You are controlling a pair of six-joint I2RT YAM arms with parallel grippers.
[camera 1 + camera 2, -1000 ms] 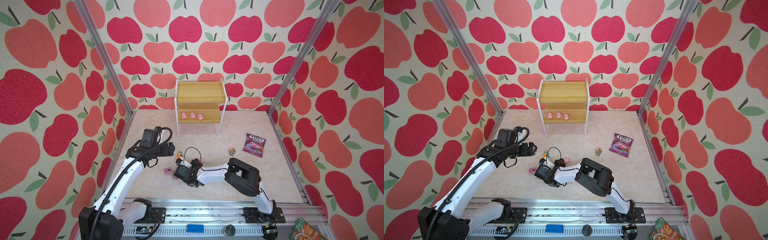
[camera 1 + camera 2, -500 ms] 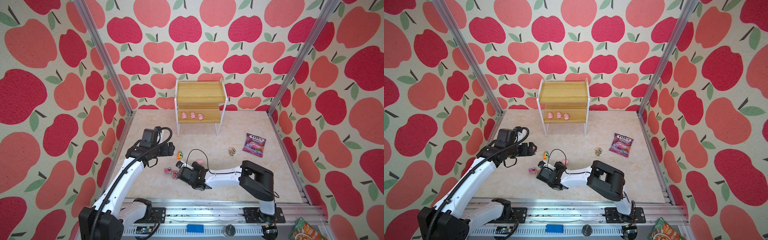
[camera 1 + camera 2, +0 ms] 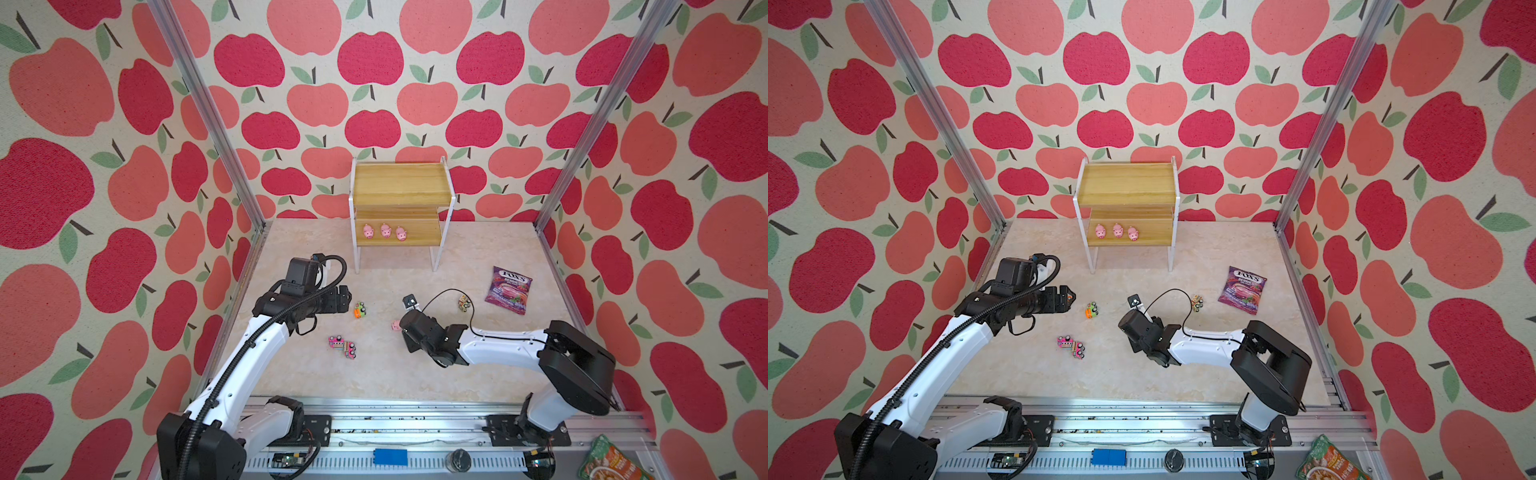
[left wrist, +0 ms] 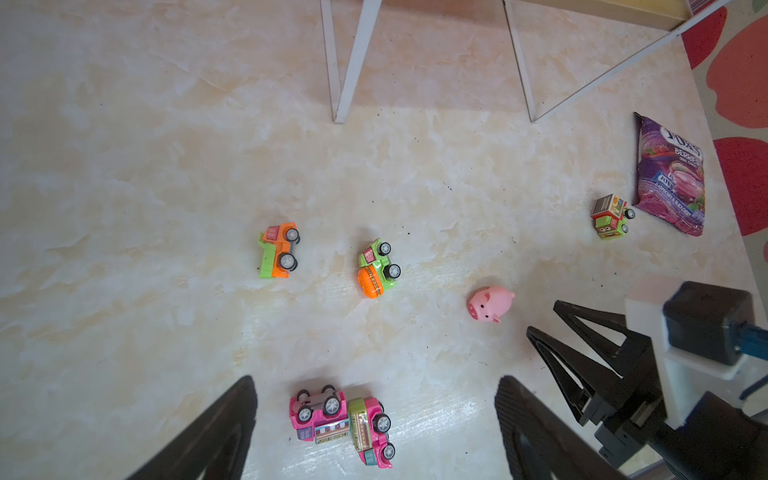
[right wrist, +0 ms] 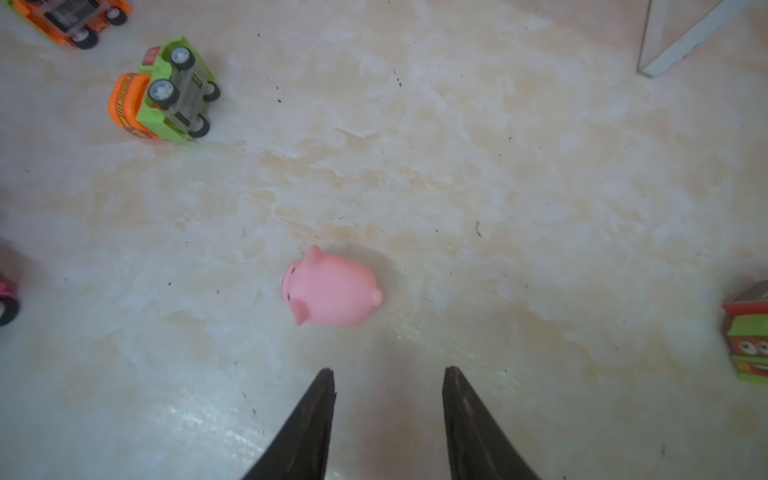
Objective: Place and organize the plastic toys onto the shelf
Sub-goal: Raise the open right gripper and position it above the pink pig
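Fallen pink pig just beyond spread pincer

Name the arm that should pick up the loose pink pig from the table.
Right. Its open fingers point straight at the pig, close by; the left fingers are farther away.

Red and salmon apples with green leaves all over the cream walls, and the tabletop is marbled cream and beige! The shelf shows yellowish wood grain on a white frame with three pink pigs, and the loose pig is the same pink. Orange-and-lime dump truck, lime-and-orange mixer truck, two hot-pink trucks, a green-red-brown truck, all black-wheeled, and a purple candy bag.
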